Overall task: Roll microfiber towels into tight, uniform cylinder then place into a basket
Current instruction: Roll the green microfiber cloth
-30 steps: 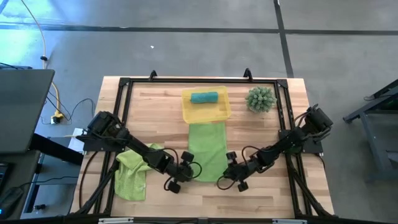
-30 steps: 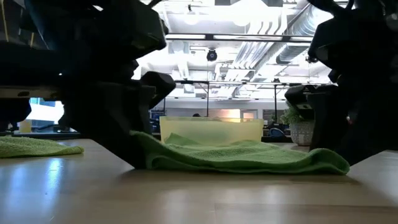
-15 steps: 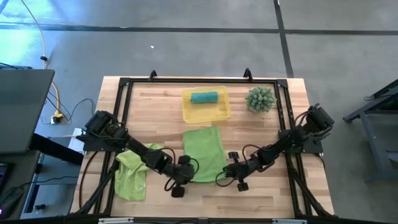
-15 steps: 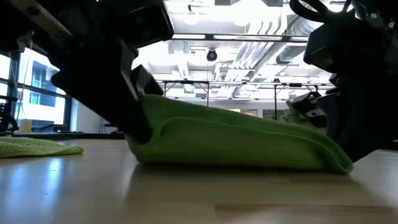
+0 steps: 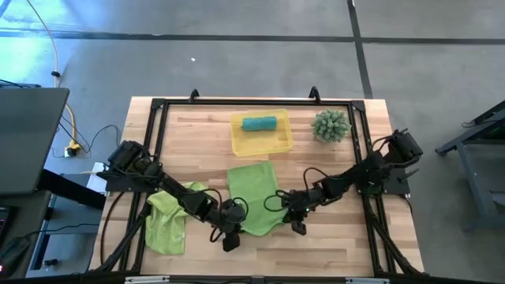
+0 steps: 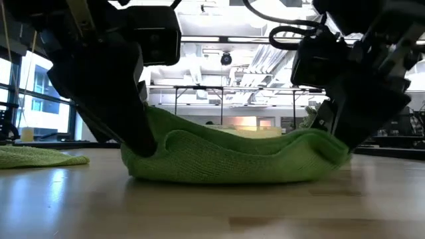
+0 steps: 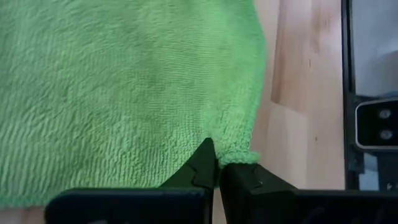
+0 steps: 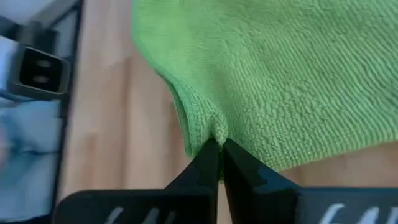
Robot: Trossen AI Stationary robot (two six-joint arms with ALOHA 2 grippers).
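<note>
Left pincer (image 5: 233, 229) and right pincer (image 5: 289, 214) each clamp a near corner of the lime-green towel (image 5: 252, 197) — beyond them, the yellow basket (image 5: 280, 143) holds a rolled teal towel (image 5: 259, 123); a crumpled lime-green cloth (image 5: 167, 221) lies beside the left pincer on the counter (image 5: 331, 244).

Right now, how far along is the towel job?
Done: one teal towel lies rolled in the yellow basket.
In hand: the left gripper and right gripper are each shut on a near corner of the spread lime-green towel, whose near edge is folded over on itself; no roll yet.
Left: the crumpled lime-green towel on the table's left side, untouched.
</note>
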